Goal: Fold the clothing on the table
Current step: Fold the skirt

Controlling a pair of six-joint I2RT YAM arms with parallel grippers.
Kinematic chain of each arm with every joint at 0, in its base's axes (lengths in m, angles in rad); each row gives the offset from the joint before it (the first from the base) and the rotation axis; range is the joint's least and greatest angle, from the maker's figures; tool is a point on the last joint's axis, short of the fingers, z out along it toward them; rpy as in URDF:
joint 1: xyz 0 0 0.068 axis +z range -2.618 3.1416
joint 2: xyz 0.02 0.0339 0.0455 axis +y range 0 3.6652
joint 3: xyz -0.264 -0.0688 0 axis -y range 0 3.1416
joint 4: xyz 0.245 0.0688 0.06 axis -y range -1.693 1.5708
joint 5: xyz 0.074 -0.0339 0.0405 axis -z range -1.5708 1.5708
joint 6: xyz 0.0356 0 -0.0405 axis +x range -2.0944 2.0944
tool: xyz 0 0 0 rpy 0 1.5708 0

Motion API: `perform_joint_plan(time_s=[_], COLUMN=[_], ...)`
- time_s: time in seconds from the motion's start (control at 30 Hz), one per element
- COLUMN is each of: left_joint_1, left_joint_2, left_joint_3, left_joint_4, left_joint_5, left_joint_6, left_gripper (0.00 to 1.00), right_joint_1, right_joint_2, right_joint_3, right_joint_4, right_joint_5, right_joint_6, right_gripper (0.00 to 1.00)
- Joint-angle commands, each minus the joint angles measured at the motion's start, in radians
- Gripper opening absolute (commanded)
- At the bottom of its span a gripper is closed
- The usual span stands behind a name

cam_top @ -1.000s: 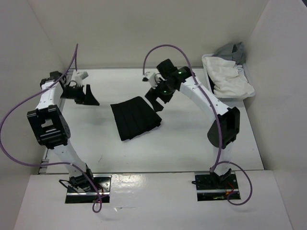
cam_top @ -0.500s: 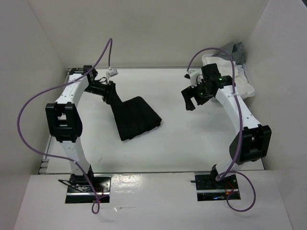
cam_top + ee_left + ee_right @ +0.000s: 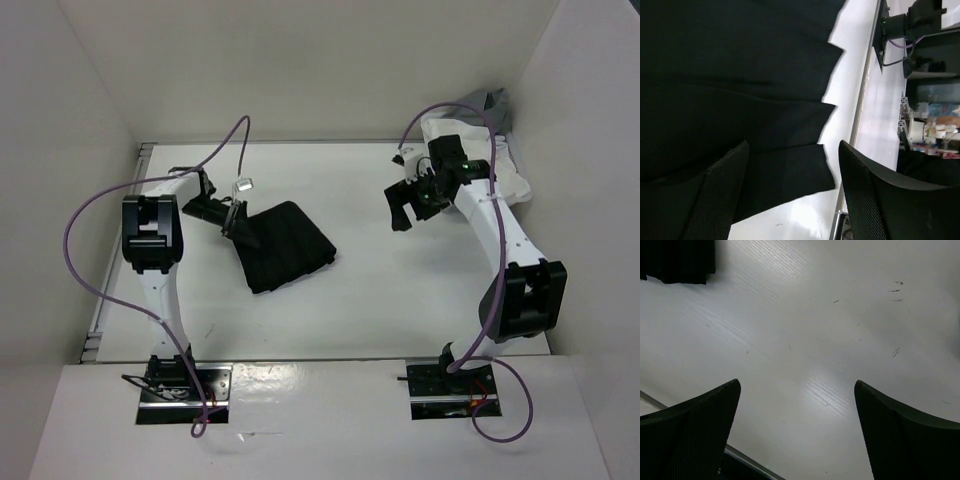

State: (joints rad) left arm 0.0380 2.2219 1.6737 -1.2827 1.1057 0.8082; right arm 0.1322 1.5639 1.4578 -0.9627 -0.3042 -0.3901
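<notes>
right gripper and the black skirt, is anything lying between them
Nothing. In the top view only bare white table separates the right gripper from the skirt. The right wrist view also shows bare table up to the skirt's corner.

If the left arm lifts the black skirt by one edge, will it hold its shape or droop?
Probably droops: the skirt lies flat with soft pleats, so it looks floppy. Likely light, being thin cloth. Its matte fabric seems unlikely to slip from the left gripper, though pushing may bunch it on the table.
</notes>
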Motion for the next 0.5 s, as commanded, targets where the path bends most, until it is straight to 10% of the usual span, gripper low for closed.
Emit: perform_joint_plan(time_s=[0.0, 0.47], left_joint_1=[0.039, 0.068], left_joint_2=[0.073, 0.023], left_joint_3=[0.023, 0.066], left_joint_4=[-0.017, -0.017], left_joint_5=[0.04, 0.051], left_joint_6=[0.091, 0.025], left_gripper=[0.79, 0.78], right_joint_1=[0.0, 0.0], right_joint_2=[-0.01, -0.054], right_joint_3=[-0.022, -0.04], right_joint_4=[0.032, 0.032], right_joint_5=[-0.018, -0.021], right_joint_6=[0.007, 0.007], right_gripper=[0.98, 0.98])
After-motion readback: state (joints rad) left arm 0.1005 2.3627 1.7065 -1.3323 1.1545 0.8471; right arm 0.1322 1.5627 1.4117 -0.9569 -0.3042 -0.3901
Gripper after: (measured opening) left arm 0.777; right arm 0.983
